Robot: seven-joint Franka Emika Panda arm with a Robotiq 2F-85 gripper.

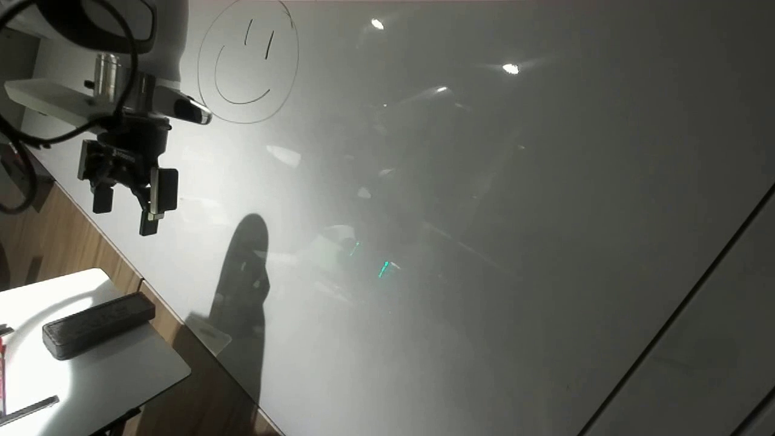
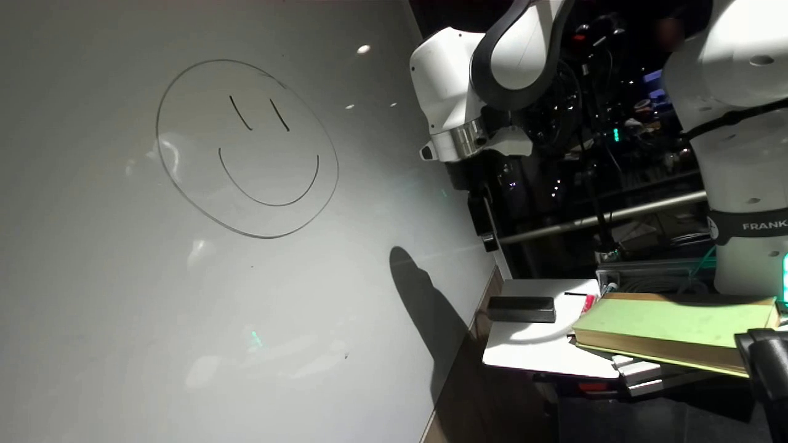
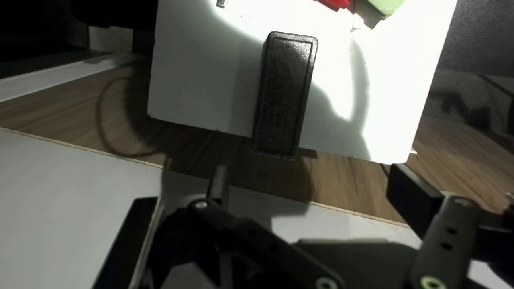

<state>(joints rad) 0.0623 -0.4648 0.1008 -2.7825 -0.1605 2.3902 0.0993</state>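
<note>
My gripper (image 1: pixel 126 213) is open, with nothing between its fingers. It hangs beside a large whiteboard (image 1: pixel 424 339), above a small white board (image 1: pixel 148 366). A black oblong block (image 1: pixel 100 324), like an eraser, lies on the small board, below the gripper and apart from it. In the wrist view the block (image 3: pixel 285 96) lies beyond the spread fingers (image 3: pixel 315 188), overhanging the small board's near edge. An exterior view shows the gripper (image 2: pixel 485 224) side-on, above the block (image 2: pixel 522 309). A smiley face (image 2: pixel 269 204) is drawn in dark lines on the whiteboard.
A thick green book (image 2: pixel 677 323) lies beside the small white board. A red item (image 2: pixel 588 303) sits by the book. A thin dark stick (image 1: pixel 29 409) lies on the small board. Wood panelling (image 3: pixel 341 180) borders the whiteboard. A cable (image 1: pixel 27 175) loops beside the arm.
</note>
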